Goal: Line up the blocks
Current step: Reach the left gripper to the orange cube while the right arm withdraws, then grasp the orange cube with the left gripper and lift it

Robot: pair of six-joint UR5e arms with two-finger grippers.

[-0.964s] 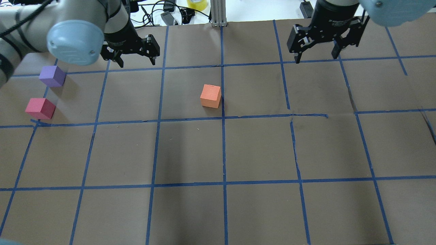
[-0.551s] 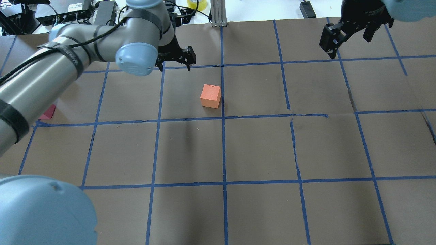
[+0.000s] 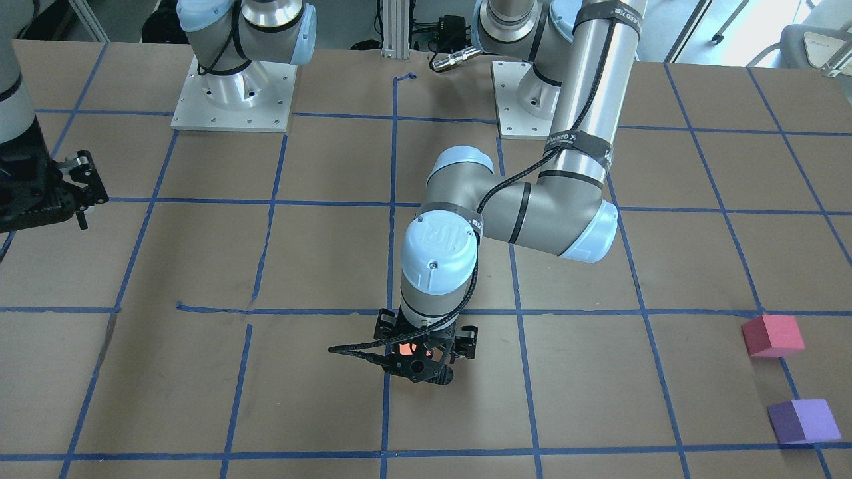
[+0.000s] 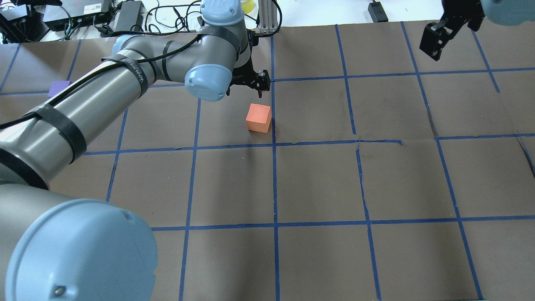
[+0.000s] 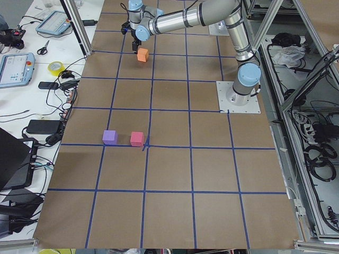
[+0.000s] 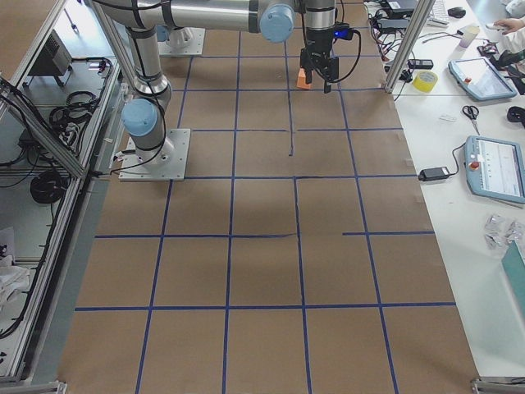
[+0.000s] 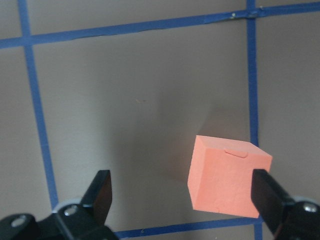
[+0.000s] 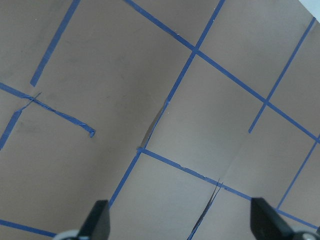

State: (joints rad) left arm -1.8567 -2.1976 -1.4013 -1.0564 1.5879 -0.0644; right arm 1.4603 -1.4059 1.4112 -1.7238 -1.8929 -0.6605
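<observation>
The line is barely begun. The small orange foam cube [image 4: 258, 118] sits alone at the middle of the brown paper-covered table [image 4: 317, 184], just beside a blue tape line [image 4: 273, 175]. The pinkish-red foam cube [image 3: 772, 334] and the purple foam cube [image 3: 803, 421] lie near each other, well apart from it at the robot's left end. All three have yet to be brought together.

The left gripper [image 7: 182, 191] hovers over the orange cube with its jaws spread wide and nothing held. The right gripper [image 8: 180, 217] is likewise spread and empty, over bare table at the far right.

The left wrist view shows the cube off-centre, close to one finger. The front-facing view hides that cube almost wholly behind the wrist but shows the other two in full. Overhead, the left arm covers the pinkish-red cube and leaves only a sliver of purple.
</observation>
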